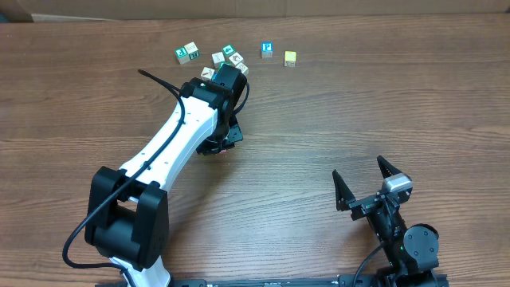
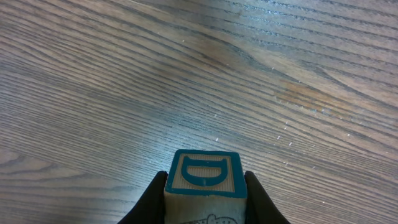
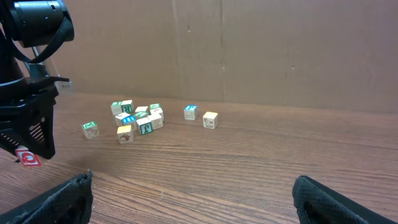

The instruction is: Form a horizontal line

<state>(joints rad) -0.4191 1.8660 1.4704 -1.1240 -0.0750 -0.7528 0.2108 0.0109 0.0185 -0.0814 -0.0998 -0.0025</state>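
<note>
Clamping a teal D cube (image 2: 204, 173), the left gripper (image 2: 205, 191) has the blue cube (image 1: 267, 49) and yellow cube (image 1: 290, 57), probably the row, at two o'clock overhead; the right gripper (image 1: 358, 169) gapes wide, farther off.

Two arms: left arm (image 1: 171, 139), right arm (image 1: 398, 231). One teal D cube (image 2: 205, 177), one yellow cube (image 1: 290, 57), one blue-marked cube (image 1: 268, 49), and roughly eight jumbled cubes (image 1: 218, 58); the exact count is unclear.

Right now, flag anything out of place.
No row yet: a jumble lies askew by the left gripper, which grips a teal D cube; a blue cube and a yellow cube sit apart.
</note>
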